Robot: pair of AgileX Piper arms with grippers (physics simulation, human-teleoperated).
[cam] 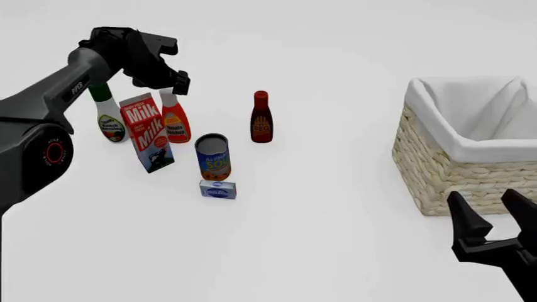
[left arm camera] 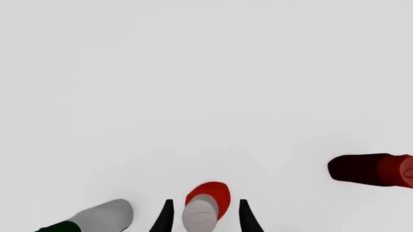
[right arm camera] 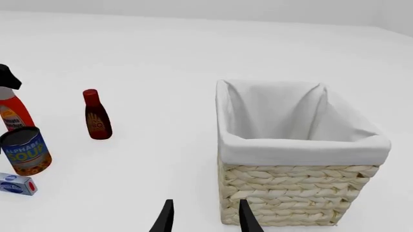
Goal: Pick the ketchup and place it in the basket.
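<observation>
Basket point(cam: 436, 170) standing far right, ketchup point(cam: 175, 123) upright behind milk carton point(cam: 147, 132), left gripper point(left arm camera: 203, 217) spread astride its white cap: better lowered onto the body before closing; right gripper point(cam: 491, 220) spread, idle.

basket point(right arm camera: 290, 203): rough woven wicker, white cloth lining | ketchup point(cam: 175, 125): smooth glossy plastic | can point(cam: 213, 157): metal, paper label | table point(cam: 336, 239): matt white

milk carton point(cam: 148, 133) left of centre, tilted | white bottle, green cap point(cam: 108, 116) far left | dark red bottle point(cam: 261, 117) upper centre | soup can point(cam: 213, 157) centre | small blue box point(cam: 217, 189) just below can
</observation>
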